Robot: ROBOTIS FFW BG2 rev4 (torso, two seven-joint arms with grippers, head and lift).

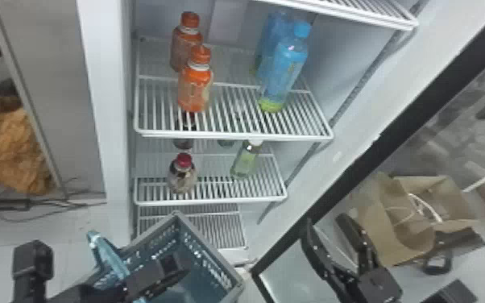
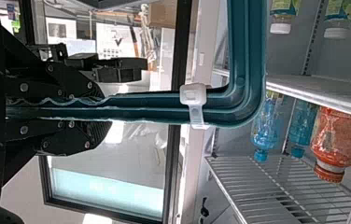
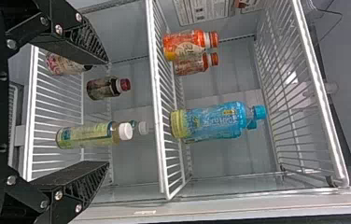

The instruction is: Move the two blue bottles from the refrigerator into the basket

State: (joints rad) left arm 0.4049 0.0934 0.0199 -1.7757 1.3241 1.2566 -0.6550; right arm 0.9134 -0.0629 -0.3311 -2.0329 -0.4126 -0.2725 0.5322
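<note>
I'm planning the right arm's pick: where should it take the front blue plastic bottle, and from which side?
Probably mid-body, coming level from the open front of the white wire shelf, the right gripper's spread fingers either side: the front blue plastic bottle stands upright, tall and narrow, with the second blue bottle close behind.

Gap on middle of shelf (image 1: 233,137), front edge to back, between orange bottles (image 1: 195,89) and front blue bottle (image 1: 282,74). Some room toward front right corner. Front blue bottle blocks rear blue bottle (image 1: 267,44). Rack (image 1: 346,15) overhead, side wall (image 1: 334,52) right. Basket (image 1: 210,245) covers bottom shelf's (image 1: 223,229) front left corner.
</note>
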